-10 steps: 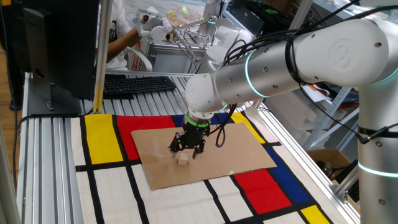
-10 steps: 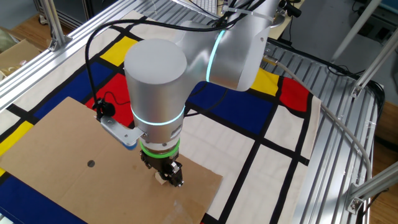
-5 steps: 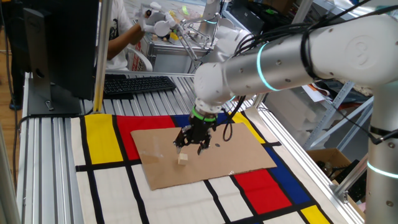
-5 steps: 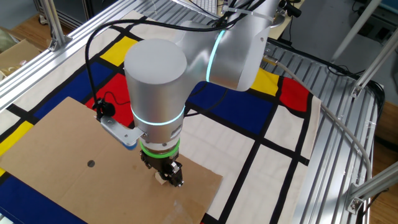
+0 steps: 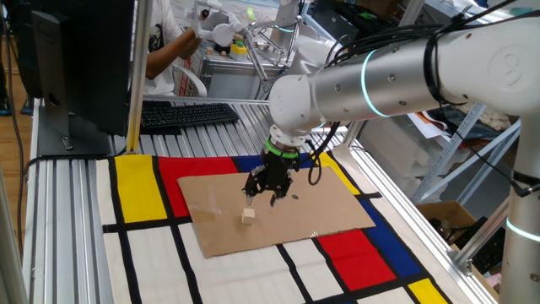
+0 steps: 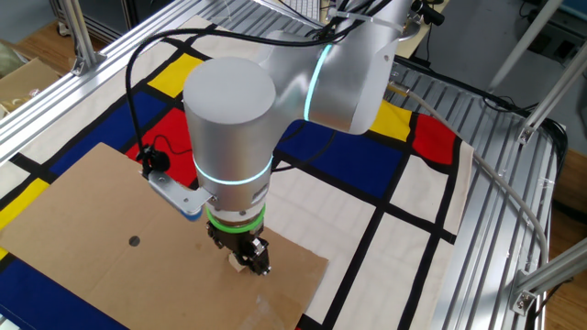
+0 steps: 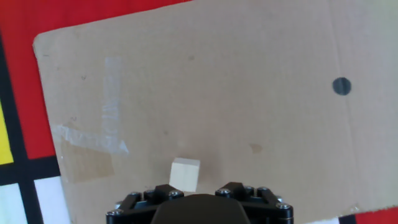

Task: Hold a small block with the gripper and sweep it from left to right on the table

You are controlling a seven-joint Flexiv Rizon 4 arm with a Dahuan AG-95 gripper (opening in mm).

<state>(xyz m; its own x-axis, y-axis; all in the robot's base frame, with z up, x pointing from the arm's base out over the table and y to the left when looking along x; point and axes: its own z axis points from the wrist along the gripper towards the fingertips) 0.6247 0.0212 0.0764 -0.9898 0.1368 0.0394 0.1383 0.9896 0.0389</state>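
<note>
One gripper (image 5: 263, 198): it hangs above the cardboard with nothing between its fingers; they are spread wide.
Change: a second ago it sat low around the small block; since then it has lifted and drifted toward the table's right edge, leaving the cube behind.
Small block (image 5: 248, 216): lying loose on the cardboard sheet (image 5: 325, 211), just below and left of the fingers, clear of them in the hand view (image 7: 185, 174).
Table (image 5: 152, 262): the sheet lies mid-table, nearer the far edge than the near one.
Meaning for you: the sweep looks not yet begun; expect a fresh descent and grasp first.
</note>
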